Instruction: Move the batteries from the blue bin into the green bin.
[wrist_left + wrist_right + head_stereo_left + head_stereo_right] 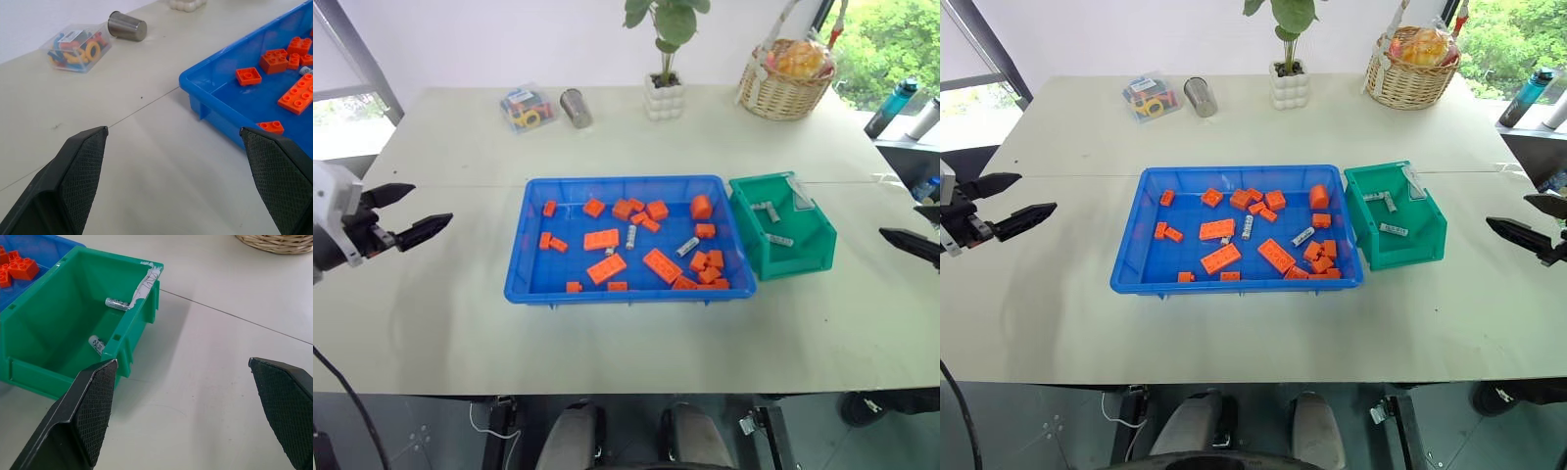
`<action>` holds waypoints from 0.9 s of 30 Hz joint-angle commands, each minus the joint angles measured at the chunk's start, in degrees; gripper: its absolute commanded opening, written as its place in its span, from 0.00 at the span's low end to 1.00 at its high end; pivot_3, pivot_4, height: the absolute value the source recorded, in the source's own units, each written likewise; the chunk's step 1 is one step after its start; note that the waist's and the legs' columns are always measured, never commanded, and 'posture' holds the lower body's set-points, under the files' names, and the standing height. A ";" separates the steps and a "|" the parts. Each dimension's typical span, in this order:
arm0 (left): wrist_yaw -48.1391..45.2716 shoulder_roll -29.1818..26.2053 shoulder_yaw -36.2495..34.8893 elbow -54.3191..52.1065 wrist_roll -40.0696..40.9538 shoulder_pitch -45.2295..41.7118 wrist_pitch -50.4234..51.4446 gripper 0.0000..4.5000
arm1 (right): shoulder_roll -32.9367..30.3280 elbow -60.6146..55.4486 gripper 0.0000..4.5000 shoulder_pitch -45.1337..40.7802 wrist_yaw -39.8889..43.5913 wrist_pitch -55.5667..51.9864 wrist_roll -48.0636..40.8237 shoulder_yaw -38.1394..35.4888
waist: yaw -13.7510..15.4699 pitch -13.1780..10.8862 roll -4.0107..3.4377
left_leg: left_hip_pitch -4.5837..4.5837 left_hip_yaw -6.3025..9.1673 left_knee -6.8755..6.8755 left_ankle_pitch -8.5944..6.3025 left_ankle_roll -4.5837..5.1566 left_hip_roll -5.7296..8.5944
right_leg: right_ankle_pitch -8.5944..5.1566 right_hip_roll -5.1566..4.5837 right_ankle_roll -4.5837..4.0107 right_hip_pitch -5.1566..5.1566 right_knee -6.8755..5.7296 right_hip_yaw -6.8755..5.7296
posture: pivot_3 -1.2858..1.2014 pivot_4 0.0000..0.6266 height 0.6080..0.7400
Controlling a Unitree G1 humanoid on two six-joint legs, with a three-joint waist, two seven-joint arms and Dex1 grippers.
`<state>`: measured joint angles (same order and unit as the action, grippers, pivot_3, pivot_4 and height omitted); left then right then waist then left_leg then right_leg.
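Sitting mid-table: blue bin (521, 257), wide and shallow, scattered with orange bricks (602, 239) and a few batteries (630, 236) — one upright-lying near the middle, another (688, 246) slanted further right, a small one (610, 252) beside the long brick. Touching or just beside its right end: green bin (803, 250), with three more batteries (779, 240) lying on its floor and a strip of white tape (145, 283) on its far rim. Hovering well left of the blue bin, above bare table (431, 323): left gripper (409, 213), jaws wide apart, nothing between them. Hovering well right of the green bin: right gripper (1528, 222), jaws likewise spread wide and empty. Standing along the far edge: clear box of coloured bits (527, 107), metal cup (576, 108) on its side, potted plant (666, 93), wicker basket (783, 93).
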<state>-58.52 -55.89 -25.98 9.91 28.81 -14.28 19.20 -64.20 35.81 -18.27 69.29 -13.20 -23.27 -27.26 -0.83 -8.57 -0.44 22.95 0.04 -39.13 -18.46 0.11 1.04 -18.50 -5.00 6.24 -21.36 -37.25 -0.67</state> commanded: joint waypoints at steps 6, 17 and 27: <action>0.95 -0.33 -1.39 0.24 0.18 -2.61 -0.49 1.00 | 0.22 0.56 0.98 -0.09 -0.61 1.26 -0.64 -1.39 | 0.00 0.00 0.00 | 0.00 0.00 0.00 0.00 0.00 0.01 | 0.00 0.00 0.00 0.01 0.00 0.00 | 0.52 0.24 0.98; -0.12 -0.22 -1.07 -0.42 0.66 -2.66 0.28 1.00 | -0.26 3.10 0.98 -2.28 -1.75 2.60 0.17 -0.55 | -0.04 0.00 0.00 | 0.00 0.00 0.00 0.00 0.00 0.01 | 0.00 0.00 0.00 -0.01 -0.01 -0.01 | 0.52 0.24 0.98; -3.32 0.03 1.05 -5.95 2.84 -3.26 2.52 1.00 | -0.46 -2.91 0.98 -11.64 3.05 -2.12 -0.89 5.51 | -0.17 -0.02 -0.04 | 0.01 -0.01 -0.01 0.00 0.00 0.00 | 0.00 0.00 0.00 -0.02 -0.01 -0.01 | 0.52 0.24 0.98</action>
<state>-60.94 -54.91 -24.45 6.49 30.27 -16.54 21.16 -63.74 37.42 -27.50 70.93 -14.11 -22.49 -21.99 -1.00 -8.59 -0.48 22.97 0.02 -39.15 -18.46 0.10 1.04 -18.50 -5.01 6.24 -21.39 -37.26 -0.68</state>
